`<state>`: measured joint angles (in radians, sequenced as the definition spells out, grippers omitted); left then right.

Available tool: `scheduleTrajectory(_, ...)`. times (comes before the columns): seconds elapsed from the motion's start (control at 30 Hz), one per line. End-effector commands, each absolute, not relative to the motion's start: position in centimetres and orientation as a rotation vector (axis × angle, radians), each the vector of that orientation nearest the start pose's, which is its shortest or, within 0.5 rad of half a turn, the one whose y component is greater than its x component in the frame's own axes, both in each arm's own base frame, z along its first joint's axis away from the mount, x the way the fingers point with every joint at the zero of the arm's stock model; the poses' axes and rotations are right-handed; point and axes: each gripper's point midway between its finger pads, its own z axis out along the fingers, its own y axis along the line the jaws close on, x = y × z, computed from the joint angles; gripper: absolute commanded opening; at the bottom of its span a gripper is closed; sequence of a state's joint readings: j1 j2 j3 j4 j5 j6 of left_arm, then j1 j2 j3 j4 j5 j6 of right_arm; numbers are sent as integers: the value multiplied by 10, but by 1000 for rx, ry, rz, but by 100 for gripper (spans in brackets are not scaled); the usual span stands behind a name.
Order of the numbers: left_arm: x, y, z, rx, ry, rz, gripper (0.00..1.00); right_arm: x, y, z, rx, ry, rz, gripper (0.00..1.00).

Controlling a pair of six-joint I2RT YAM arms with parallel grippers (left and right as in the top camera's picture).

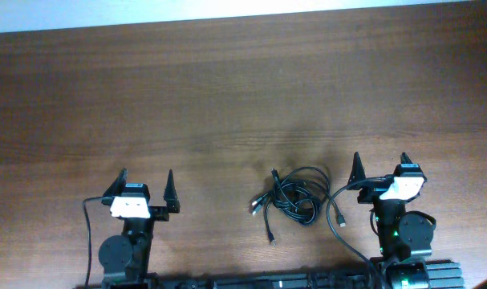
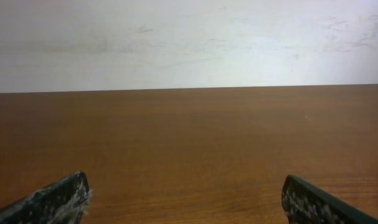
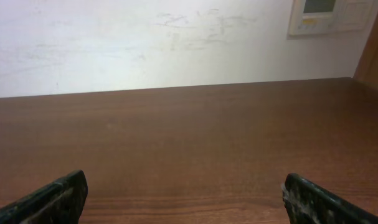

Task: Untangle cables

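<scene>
The cables (image 1: pixel 295 197) are a small tangle of thin black cords with plug ends, lying on the wooden table (image 1: pixel 243 96) near its front edge, between the two arms and closer to the right one. One cord end (image 1: pixel 338 217) trails out beside the right arm. My left gripper (image 1: pixel 145 181) is open and empty, well to the left of the tangle. My right gripper (image 1: pixel 380 163) is open and empty, just right of the tangle. Both wrist views show only open fingertips (image 2: pixel 185 193) (image 3: pixel 185 193) over bare wood; the cables are out of view there.
A black wire (image 1: pixel 88 233) runs from the left gripper's wrist. A white wall (image 2: pixel 189 43) stands behind the table's far edge. A wall panel (image 3: pixel 332 15) shows at upper right in the right wrist view.
</scene>
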<state>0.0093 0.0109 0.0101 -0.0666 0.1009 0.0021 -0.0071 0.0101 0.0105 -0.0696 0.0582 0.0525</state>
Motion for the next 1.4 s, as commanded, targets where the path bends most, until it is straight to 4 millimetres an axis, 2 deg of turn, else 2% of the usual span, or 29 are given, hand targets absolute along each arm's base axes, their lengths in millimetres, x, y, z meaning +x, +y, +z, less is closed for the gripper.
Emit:
scheduleTrajectory(0.0,245,-13,159,58,1640,-76,99,246,-13,156,101,1644,-12,99)
scheduleTrajectory(1.03,245,-13,159,39,1641,-94,99,246,-13,156,100,1644,-12,99)
scheduleTrajectory(1.37,240,-13,168,34,1676,-99,99,246,-13,156,101,1644,-12,99)
